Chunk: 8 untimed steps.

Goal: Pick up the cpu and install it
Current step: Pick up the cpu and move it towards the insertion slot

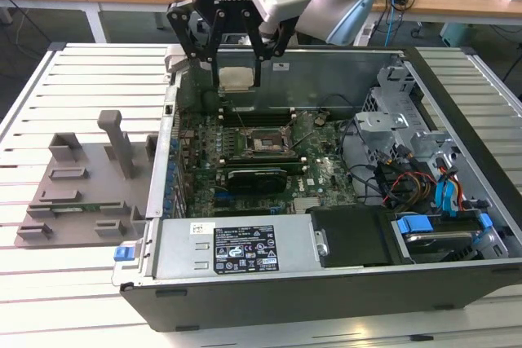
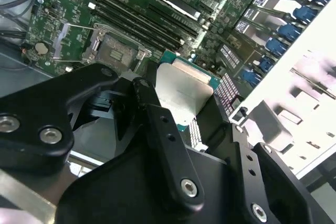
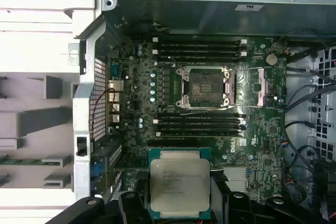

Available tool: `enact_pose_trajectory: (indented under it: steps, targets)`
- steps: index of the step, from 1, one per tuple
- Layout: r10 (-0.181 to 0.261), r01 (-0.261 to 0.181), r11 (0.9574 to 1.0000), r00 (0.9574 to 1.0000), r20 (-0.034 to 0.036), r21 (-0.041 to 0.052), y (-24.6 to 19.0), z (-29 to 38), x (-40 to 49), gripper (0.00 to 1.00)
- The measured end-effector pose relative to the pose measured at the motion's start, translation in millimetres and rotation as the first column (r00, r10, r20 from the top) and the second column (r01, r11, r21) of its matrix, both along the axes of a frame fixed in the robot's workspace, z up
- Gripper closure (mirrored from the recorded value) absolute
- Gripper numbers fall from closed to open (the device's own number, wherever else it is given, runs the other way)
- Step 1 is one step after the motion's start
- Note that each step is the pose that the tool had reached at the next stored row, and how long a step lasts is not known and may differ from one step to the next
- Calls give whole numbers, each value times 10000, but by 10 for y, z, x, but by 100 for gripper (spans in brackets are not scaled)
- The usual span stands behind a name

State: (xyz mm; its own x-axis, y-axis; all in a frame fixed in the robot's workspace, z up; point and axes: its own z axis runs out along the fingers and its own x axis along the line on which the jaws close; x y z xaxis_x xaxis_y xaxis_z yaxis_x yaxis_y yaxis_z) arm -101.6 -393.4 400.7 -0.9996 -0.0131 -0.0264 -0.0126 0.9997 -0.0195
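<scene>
End effector point(image 2: 181, 103): jaws clamped on two opposite edges of the cpu (the grip is plain in both wrist views).
Cpu point(image 3: 179, 182): silvery metal top with a green rim, top turned to the first wrist camera; held in the air over the open computer case, clear of the board beneath. In the exterior view it point(image 1: 237, 79) hangs between the end effector's point(image 1: 237, 75) jaws near the case's far wall.
Socket point(image 3: 206, 86): square metal-bordered frame on the board with its inner field uncovered; apart from the cpu, with a bank of memory slots point(image 3: 199, 124) between the two.
Motherboard point(image 1: 322, 173): green, lying flat on the case floor.
Computer case point(image 1: 285, 283): dark, side panel off, cables and blue-tabbed drive bays at the exterior view's right.
Tray point(image 1: 81, 193): grey plastic with slots and an upright post point(image 1: 118, 144), just beside the case at the exterior view's left.
Surface point(image 1: 49, 283): white and slatted, carrying case and tray.
</scene>
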Motion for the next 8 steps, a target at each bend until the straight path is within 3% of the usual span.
enact_pose_trajectory:
  steps: [8]
  targets:
    - [1, -1, 10000, 10000, -1, 0, 0, -1, 205, 45]
